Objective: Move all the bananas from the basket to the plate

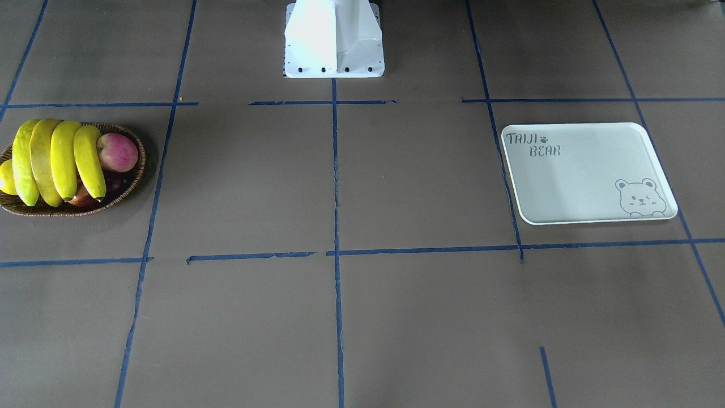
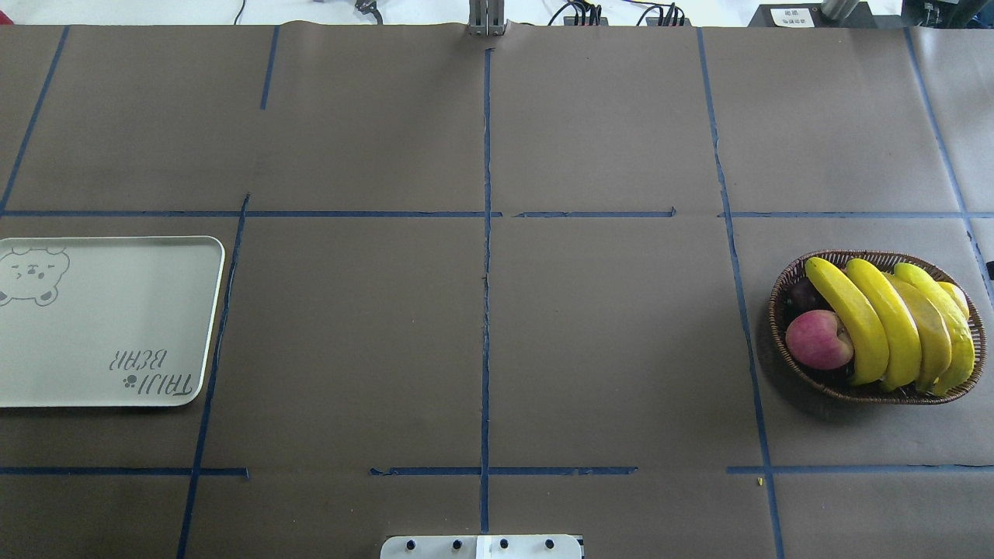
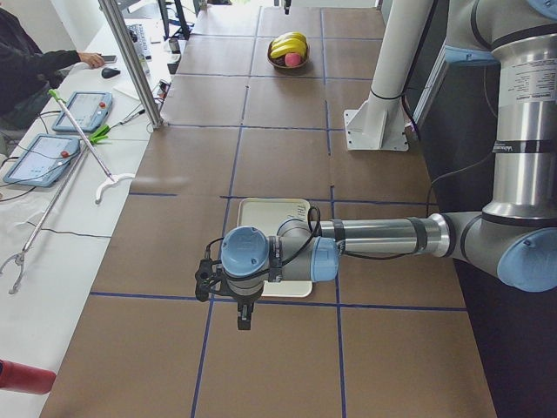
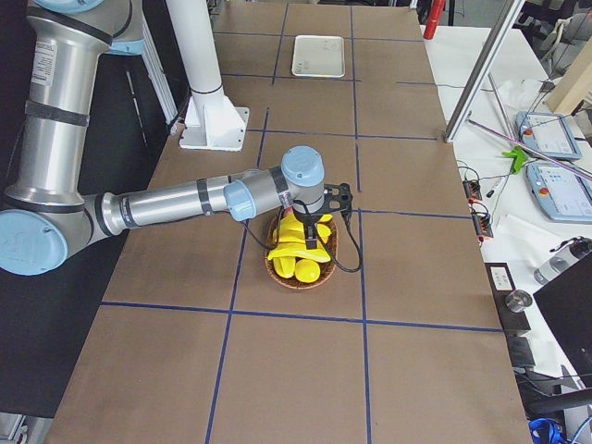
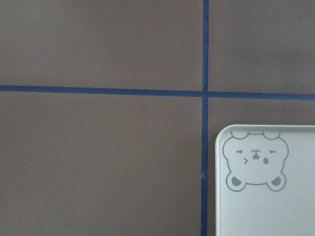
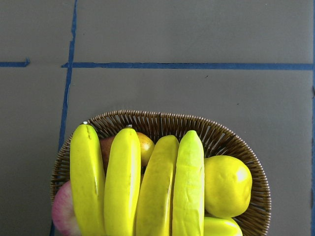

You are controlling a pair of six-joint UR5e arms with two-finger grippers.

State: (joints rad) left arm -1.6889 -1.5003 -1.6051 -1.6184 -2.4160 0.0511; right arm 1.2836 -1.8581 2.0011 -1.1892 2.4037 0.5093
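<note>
Staged, I judge, for pickup and drop-off, the right gripper [image 4: 314, 242] hangs mid-frame over the bananas [image 6: 162, 187] in the basket [image 6: 221, 140], and the left gripper [image 3: 241, 312] hangs lower-centre by the plate [image 2: 116, 310]; whether either is spread, I cannot tell.

Seen from overhead, four bananas [image 2: 893, 326] lie topmost in the basket [image 2: 776, 326] at 3 o'clock, reachable from above. A red apple [image 2: 818, 339] crowds their 9 o'clock side and a yellow fruit [image 6: 226, 184] their 3 o'clock side. Flat brown table [image 2: 606, 341] runs to the plate [image 2: 101, 326] at 9 o'clock. The right gripper [image 4: 314, 242] hangs over the basket, seemingly clear of the fruit.
</note>
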